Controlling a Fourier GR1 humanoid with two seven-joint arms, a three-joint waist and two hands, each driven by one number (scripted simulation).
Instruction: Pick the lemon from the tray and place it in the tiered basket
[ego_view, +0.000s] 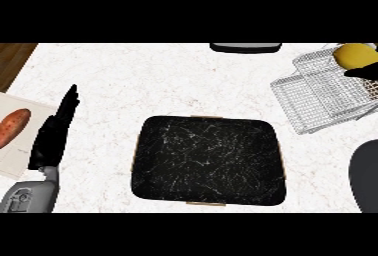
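Your view holds these items. Lemon (355, 55): yellow, at the upper right, over the top tier of the white wire tiered basket (322, 95); its right side is covered by the black fingers of your right hand (365, 72), and whether it rests on the mesh or is carried you cannot tell. Right hand: mostly cut off by the right edge, fingertips against the lemon's lower side, so you cannot tell how its fingers are set; a separate dark grey object shows lower right. Tray (207, 161): black, marbled, rounded square, centre of the white counter (148, 80), nothing on it. Left hand (53, 132): at the left, fingers straight and held together, pointing up, resting, holding nothing. Sweet potato (12, 126): orange, partly cut off at the left edge, lying on a pale board (18, 155). Dark object (246, 47): top edge, cut off, not identifiable. No writing or labels are legible.
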